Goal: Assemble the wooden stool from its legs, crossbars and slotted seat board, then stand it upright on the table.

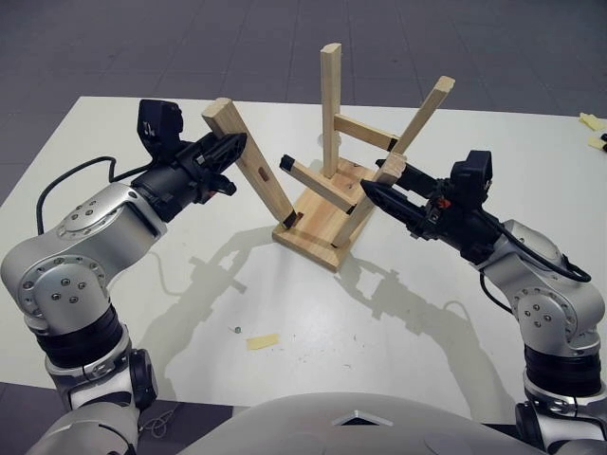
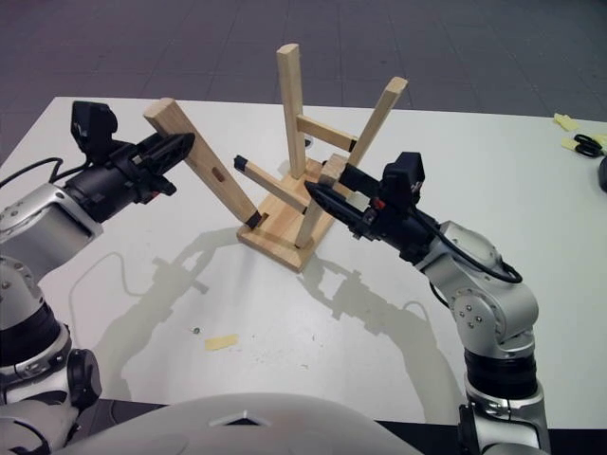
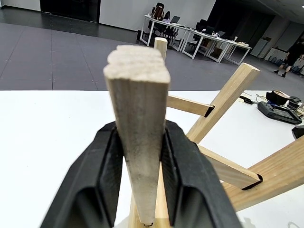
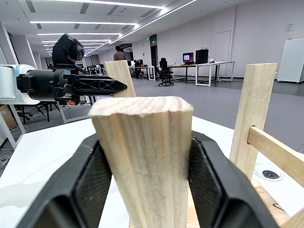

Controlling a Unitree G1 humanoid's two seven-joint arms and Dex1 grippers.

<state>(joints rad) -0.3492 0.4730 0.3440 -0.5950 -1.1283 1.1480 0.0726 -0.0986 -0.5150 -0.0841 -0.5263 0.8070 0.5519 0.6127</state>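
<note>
The wooden stool lies upside down mid-table, its slotted seat board [image 1: 313, 242] flat on the surface and its legs pointing up. My left gripper [image 1: 230, 163] is shut on the upper part of the left leg [image 1: 261, 180], which leans out to the left; the leg's end [image 3: 137, 71] fills the gap between the black fingers [image 3: 102, 175]. My right gripper [image 1: 382, 177] is shut on the top of the near right leg [image 1: 365, 209], whose end [image 4: 142, 128] sits between its pads. Two back legs [image 1: 330, 104] stand joined by a crossbar [image 1: 365, 131]. Another crossbar [image 1: 318, 185] runs low across the middle.
A yellow tape scrap [image 1: 263, 340] and a tiny dark speck [image 1: 238, 330] lie on the white table [image 1: 114, 123] near the front. More yellow scraps [image 1: 590, 121] and a black object [image 2: 588, 144] sit at the far right edge. A round cable hole [image 4: 270, 174] is behind the stool.
</note>
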